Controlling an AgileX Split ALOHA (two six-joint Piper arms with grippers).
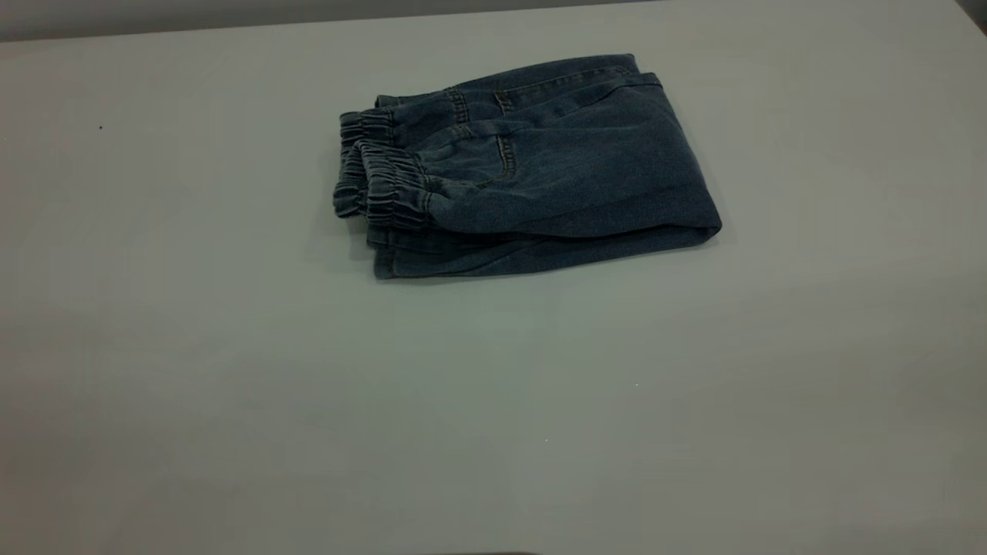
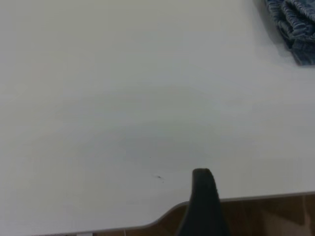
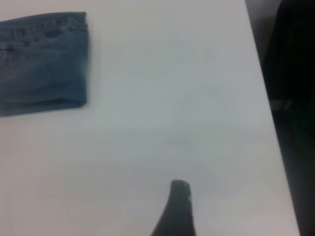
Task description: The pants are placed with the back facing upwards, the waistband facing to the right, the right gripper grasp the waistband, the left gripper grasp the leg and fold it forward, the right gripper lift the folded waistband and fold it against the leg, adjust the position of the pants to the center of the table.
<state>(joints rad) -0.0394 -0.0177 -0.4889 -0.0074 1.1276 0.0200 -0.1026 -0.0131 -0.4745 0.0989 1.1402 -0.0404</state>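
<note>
The blue denim pants (image 1: 532,162) lie folded into a compact stack on the white table (image 1: 231,401), a little behind its middle. Their gathered waistband (image 1: 385,181) is on top at the stack's left end, over the leg layers (image 1: 463,258); which leg is which I cannot tell. Neither arm appears in the exterior view. The left gripper (image 2: 203,199) hovers over the table's edge, far from the waistband (image 2: 295,24). The right gripper (image 3: 177,209) hangs above bare table, well away from the pants (image 3: 42,61). Only one black tip of each shows.
A rounded table edge (image 2: 167,214) with brown floor beyond it runs under the left gripper. In the right wrist view the table edge (image 3: 266,98) borders a dark area. Bare tabletop surrounds the pants on all sides.
</note>
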